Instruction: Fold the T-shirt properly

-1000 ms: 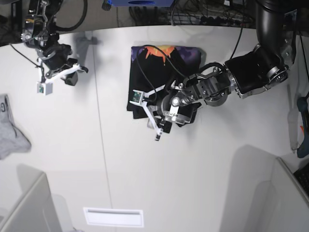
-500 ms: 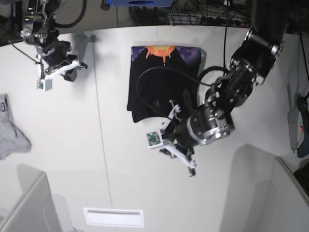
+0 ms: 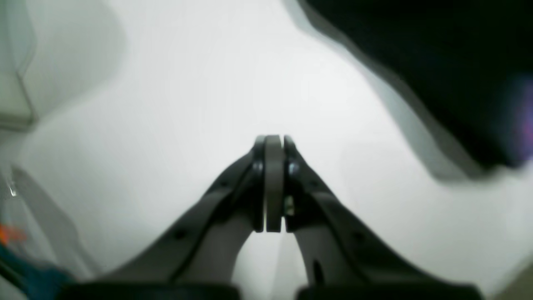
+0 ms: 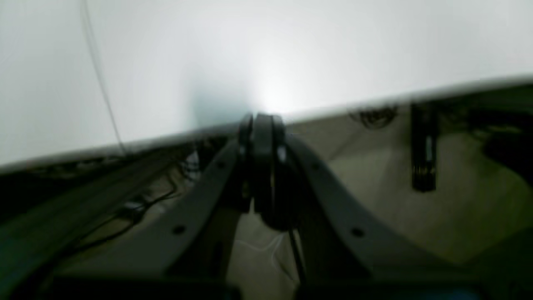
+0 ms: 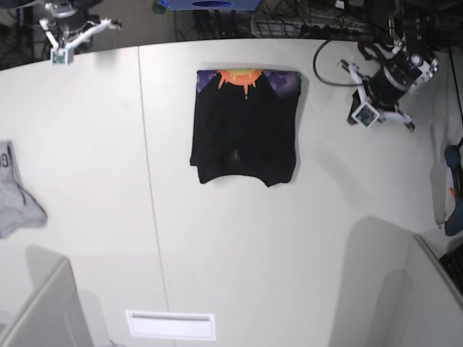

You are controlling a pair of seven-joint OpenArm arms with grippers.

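Note:
The black T-shirt lies folded into a rectangle at the back middle of the white table. Its orange sun and purple print show along its far edge. My left gripper is shut and empty over the table's back right, apart from the shirt. In the left wrist view the left gripper hangs over bare table, with the shirt as a dark blur at the upper right. My right gripper is shut and empty at the table's far left edge. In the right wrist view the right gripper sits over that edge.
A small grey garment lies at the table's left edge. A blue and orange tool sits at the right edge. A white slot plate is near the front. Grey panels stand at the front left and front right. Cables run behind the table.
My left arm has pulled away from the shirt's near edge to the back right of the table. My right arm has moved back to the far left edge. The shirt lies uncovered.

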